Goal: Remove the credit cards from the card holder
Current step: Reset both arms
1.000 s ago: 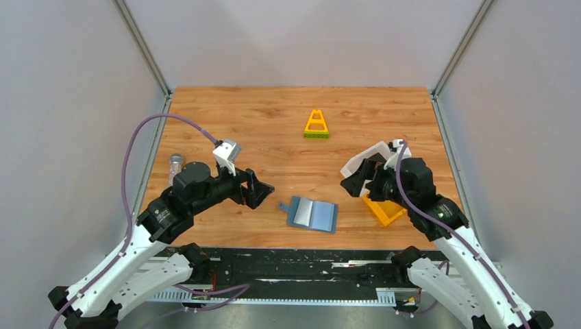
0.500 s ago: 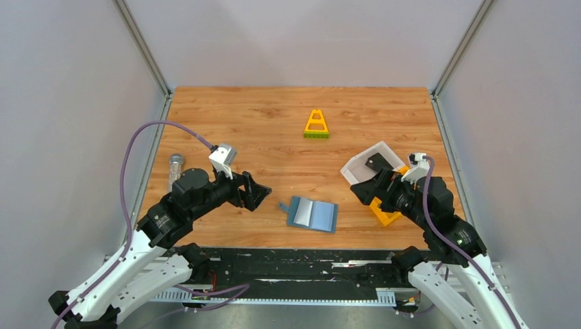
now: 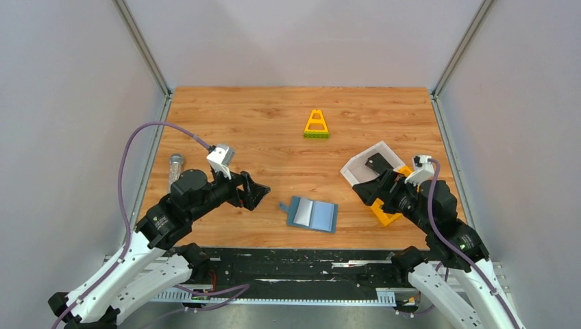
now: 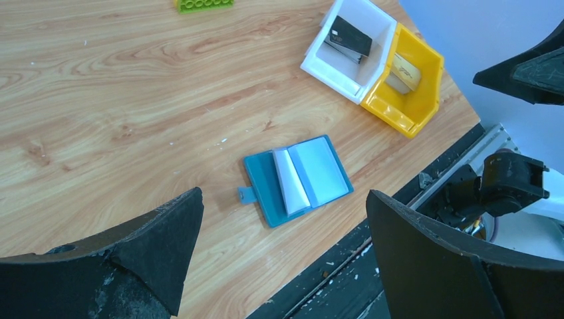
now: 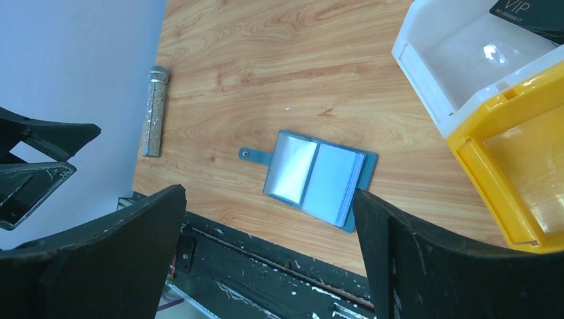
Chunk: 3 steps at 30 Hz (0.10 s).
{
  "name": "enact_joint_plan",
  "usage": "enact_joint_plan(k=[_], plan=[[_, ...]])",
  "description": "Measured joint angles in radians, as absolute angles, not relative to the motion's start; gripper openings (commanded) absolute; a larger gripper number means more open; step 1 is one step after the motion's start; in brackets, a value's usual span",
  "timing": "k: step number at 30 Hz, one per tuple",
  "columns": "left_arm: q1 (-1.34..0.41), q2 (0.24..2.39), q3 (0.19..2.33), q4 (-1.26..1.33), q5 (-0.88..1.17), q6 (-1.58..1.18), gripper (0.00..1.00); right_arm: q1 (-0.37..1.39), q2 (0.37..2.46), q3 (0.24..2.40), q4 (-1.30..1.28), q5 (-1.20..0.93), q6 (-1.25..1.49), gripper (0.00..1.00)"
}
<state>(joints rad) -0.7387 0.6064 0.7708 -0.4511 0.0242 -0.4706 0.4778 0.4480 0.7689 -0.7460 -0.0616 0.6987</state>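
Top external view: the card holder (image 3: pixel 312 214) lies opened flat on the wooden table (image 3: pixel 274 116), near its front edge and between the two arms. The left gripper (image 3: pixel 252 192) hangs to its left, the right gripper (image 3: pixel 370 188) to its right; both are apart from it. A white bin (image 3: pixel 356 168) and a yellow bin (image 3: pixel 386 211) sit touching by the right arm, and a dark credit card (image 3: pixel 376 163) rests in the white one. A yellow triangular toy (image 3: pixel 316 125) stands farther back; a glitter tube (image 3: pixel 175 168) lies at the left edge.

Left wrist view: the jaws stand wide apart with nothing between them, and the blue holder, tab pointing left, shows on the table below the gap.

Right wrist view: these jaws are also spread wide and empty, high over the holder. The dark card in the white bin reads "VIP".
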Motion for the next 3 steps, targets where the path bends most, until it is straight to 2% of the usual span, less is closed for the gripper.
enact_joint_plan(k=[3], plan=[[-0.739,0.606,0.771,-0.451,0.024,-0.472,1.0,0.478,0.444,0.769,-0.746,-0.061,0.699,1.0]])
